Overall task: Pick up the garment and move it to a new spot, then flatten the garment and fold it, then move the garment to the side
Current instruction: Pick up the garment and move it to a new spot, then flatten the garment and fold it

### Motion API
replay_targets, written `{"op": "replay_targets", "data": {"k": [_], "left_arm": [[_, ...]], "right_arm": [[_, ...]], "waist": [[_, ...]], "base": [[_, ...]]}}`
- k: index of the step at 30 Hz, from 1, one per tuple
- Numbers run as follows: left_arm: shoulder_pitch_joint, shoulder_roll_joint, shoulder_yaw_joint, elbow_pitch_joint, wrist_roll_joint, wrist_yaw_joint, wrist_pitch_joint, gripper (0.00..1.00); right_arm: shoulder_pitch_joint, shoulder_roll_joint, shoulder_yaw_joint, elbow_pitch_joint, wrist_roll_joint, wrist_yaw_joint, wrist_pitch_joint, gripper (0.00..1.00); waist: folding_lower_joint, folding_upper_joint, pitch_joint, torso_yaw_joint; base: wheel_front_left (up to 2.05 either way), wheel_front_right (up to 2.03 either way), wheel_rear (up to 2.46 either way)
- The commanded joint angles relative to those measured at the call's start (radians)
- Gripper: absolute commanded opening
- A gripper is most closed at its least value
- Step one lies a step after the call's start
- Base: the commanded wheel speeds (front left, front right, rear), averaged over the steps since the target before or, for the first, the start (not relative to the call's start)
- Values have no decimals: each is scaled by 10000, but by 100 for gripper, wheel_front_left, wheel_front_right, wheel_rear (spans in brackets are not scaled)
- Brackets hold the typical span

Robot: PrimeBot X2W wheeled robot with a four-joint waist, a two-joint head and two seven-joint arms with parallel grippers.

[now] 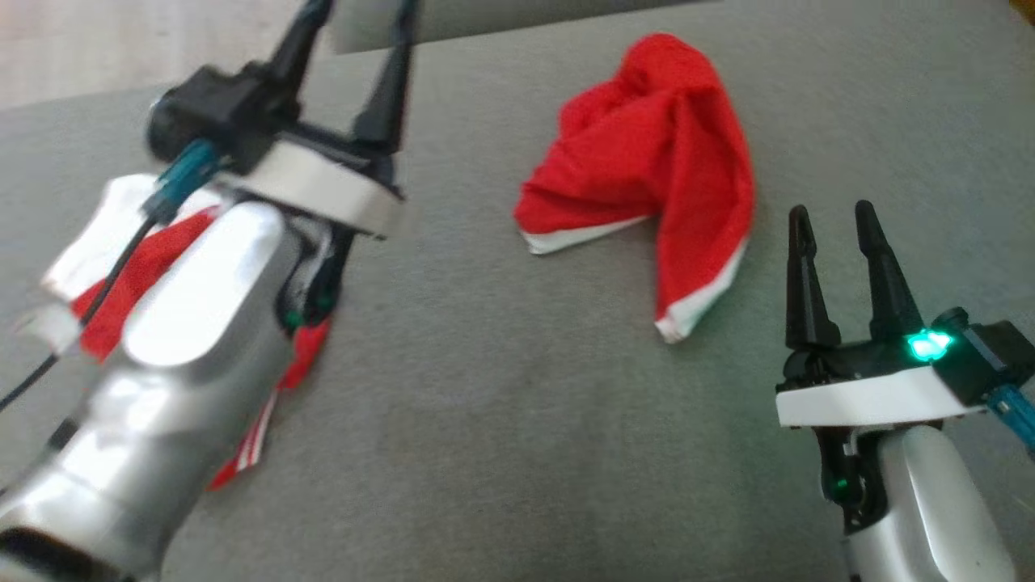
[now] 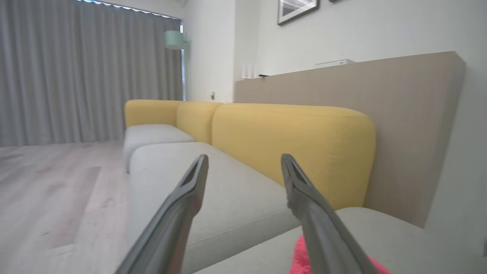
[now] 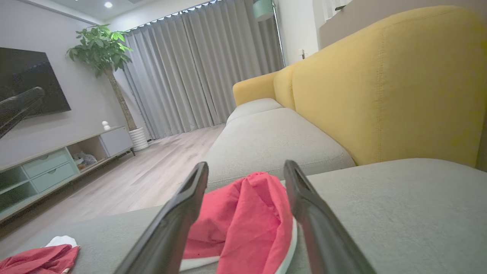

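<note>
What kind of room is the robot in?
Most likely a home living room: a yellow-backed sofa, a dark TV on the wall above a low cabinet, and a potted tree beside long grey curtains.

Red garment (image 1: 647, 153) with white hem, grey seat cushion (image 1: 485, 420), yellow backrest (image 3: 380, 83), grey curtains (image 3: 190, 76), pale floor (image 3: 159, 171)

garment (image 1: 647, 153) matt cloth; sofa (image 1: 485, 404) rough fabric; l arm (image 1: 194, 323) glossy metal
</note>
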Motion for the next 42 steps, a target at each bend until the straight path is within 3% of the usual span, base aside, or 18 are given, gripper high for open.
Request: {"op": "replay_targets", "data": {"k": [1, 8, 15, 18, 24, 35, 42], "left_arm": [[113, 547, 620, -464, 31, 167, -110, 100], [2641, 1246, 1471, -1840, 454, 755, -154, 100], [5069, 800, 2343, -2879, 928, 1136, -156, 100], [6102, 400, 3194, -3291, 1074, 1279, -157, 100], [7054, -137, 3806, -3465, 1668, 712, -157, 100], [7107, -812, 4769, -3339, 2287, 52, -158, 100], [6847, -1191, 4969, -3108, 2370, -440, -158, 100]], "right_arm": [[-16, -27, 123, -231, -137, -7, -94, 100], [320, -27, -124, 43, -400, -7, -94, 100], [547, -27, -126, 214, -338, -7, -94, 100], [617, -27, 71, 262, -278, -7, -94, 100], [586, -27, 267, 258, -174, -7, -94, 100], [40, -27, -124, 189, -215, -7, -94, 100], [-1738, -27, -1311, 1149, -1206, -7, -57, 100]], "waist": [[-1, 0, -414, 780], [-1, 0, -945, 1801], [-1, 0, -1171, 2000], [-1, 0, -1192, 1940], [-1, 0, -1137, 1849], [-1, 0, -562, 1955], [-1, 0, 126, 2334]], "base": [[0, 0, 0], [0, 0, 0], [0, 0, 0], [0, 0, 0], [0, 0, 0], [0, 0, 0], [0, 0, 0]]}}
